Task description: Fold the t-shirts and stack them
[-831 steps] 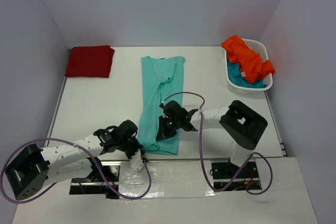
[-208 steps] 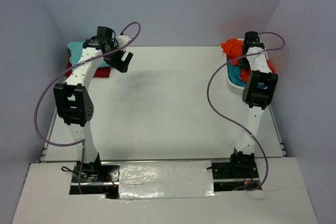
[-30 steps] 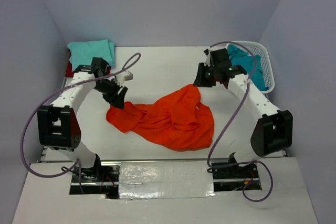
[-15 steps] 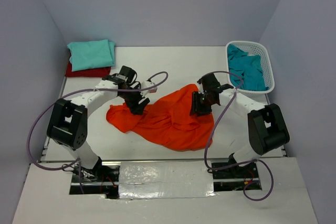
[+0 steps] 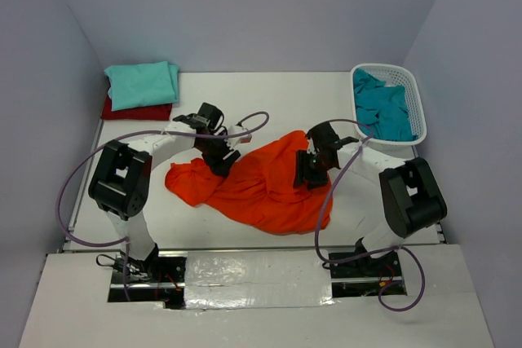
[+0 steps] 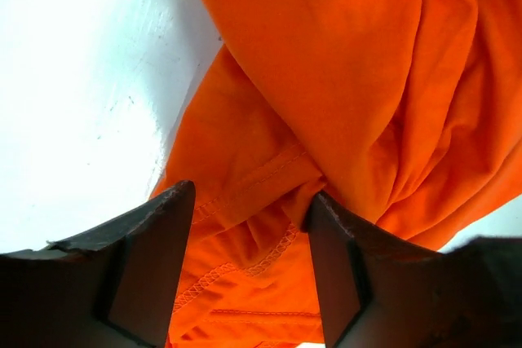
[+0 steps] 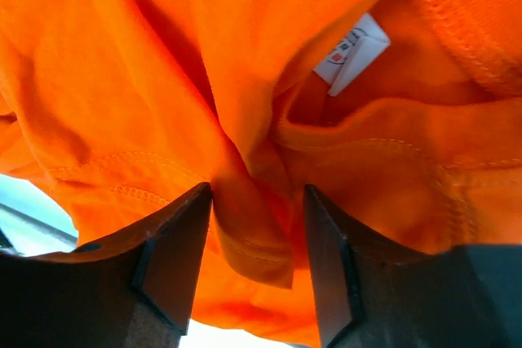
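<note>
White tabletop: the orange t-shirt (image 5: 269,189) lies crumpled left of the basket (image 5: 382,67). Both arms have just dropped onto it. The left gripper (image 5: 222,162) and right gripper (image 5: 303,175) stand wide astride folds, nothing pinched, so spreading it flat likely starts now.

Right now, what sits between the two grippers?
Only the orange t-shirt. Its bunched cloth runs unbroken from the left gripper across to the right gripper. The top view shows this best.
</note>
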